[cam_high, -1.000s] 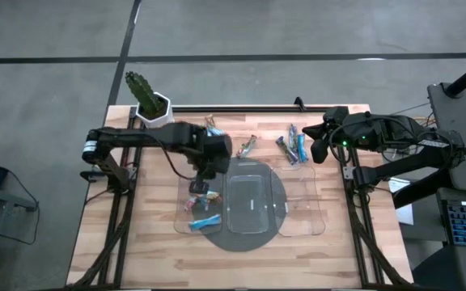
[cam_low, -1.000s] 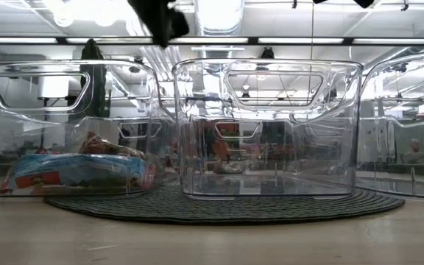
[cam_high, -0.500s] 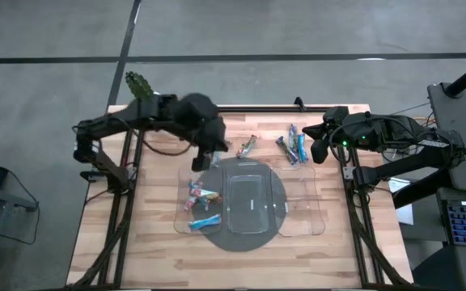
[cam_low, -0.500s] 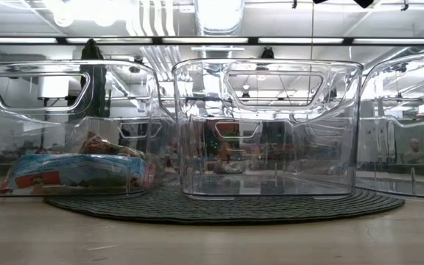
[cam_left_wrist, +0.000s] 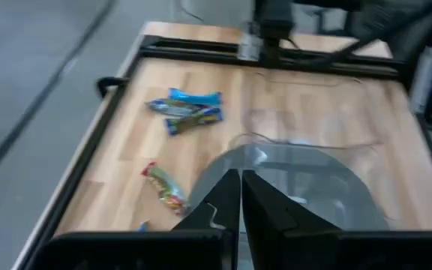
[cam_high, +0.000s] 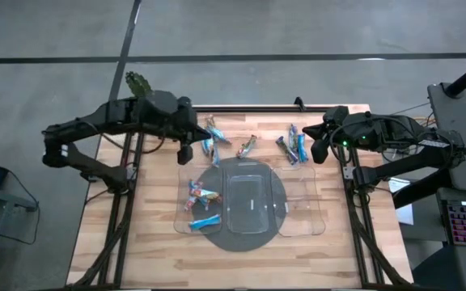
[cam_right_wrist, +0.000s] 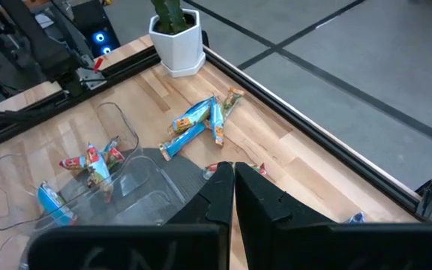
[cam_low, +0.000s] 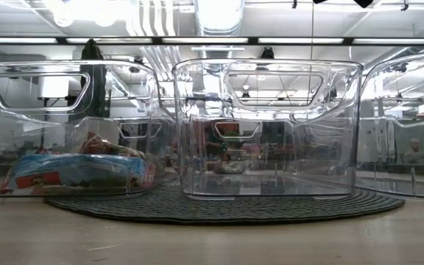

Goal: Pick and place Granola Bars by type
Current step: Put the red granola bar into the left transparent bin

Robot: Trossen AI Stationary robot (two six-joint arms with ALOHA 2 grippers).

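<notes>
The granola bars lie in groups: a mostly light blue cluster [cam_high: 211, 133] near the far edge, one multicoloured bar [cam_high: 247, 145], and a blue cluster [cam_high: 292, 145] farther right. Several more rest flat on the floor of the left clear tray [cam_high: 198, 196], also seen in the low view [cam_low: 79, 168]. My left gripper [cam_high: 186, 152] is shut and empty, raised beside the far-left cluster. My right gripper [cam_high: 317, 150] is shut and empty at the right, beside the right cluster. Both wrist views show shut fingers, left [cam_left_wrist: 240, 202] and right [cam_right_wrist: 233, 187].
Three clear trays stand side by side on the near half: left [cam_high: 181, 212], middle [cam_high: 249, 198], right [cam_high: 304, 212], over a round grey mat [cam_high: 241, 241]. A white pot with a cactus [cam_high: 148, 103] stands at the far left corner. A black rail [cam_high: 257, 107] runs along the far edge.
My left gripper has risen from over the left tray and drawn back toward the table's far left corner. It tipped up from pointing down to a shallow slant and stayed shut. It has left the top of the low view.
</notes>
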